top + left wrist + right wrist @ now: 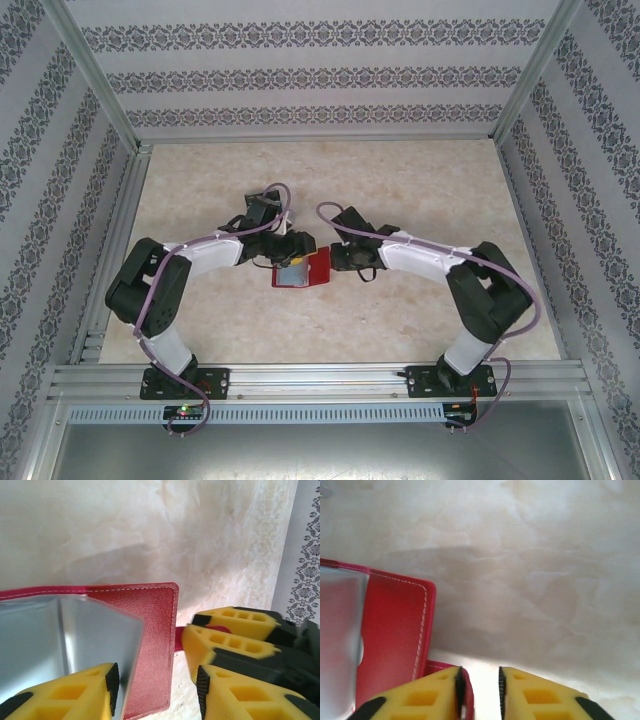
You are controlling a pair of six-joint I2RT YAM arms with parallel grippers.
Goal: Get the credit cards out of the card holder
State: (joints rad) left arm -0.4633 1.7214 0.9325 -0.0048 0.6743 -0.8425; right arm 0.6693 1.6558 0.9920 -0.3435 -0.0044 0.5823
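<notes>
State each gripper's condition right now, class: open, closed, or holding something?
Left gripper: open, astride the card holder, not clamped.
Right gripper: slightly open, the red tab loose between its fingers.

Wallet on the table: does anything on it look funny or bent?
Yes. The wallet lies open on the table, but its grey inner flap looks bent upward in a fold instead of lying flat.

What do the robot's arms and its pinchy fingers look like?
The left arm and right arm have white shells with chunky black joints. A purple cable loops along each. The left gripper and right gripper have blocky yellow fingers with square hollows and black pads.
</notes>
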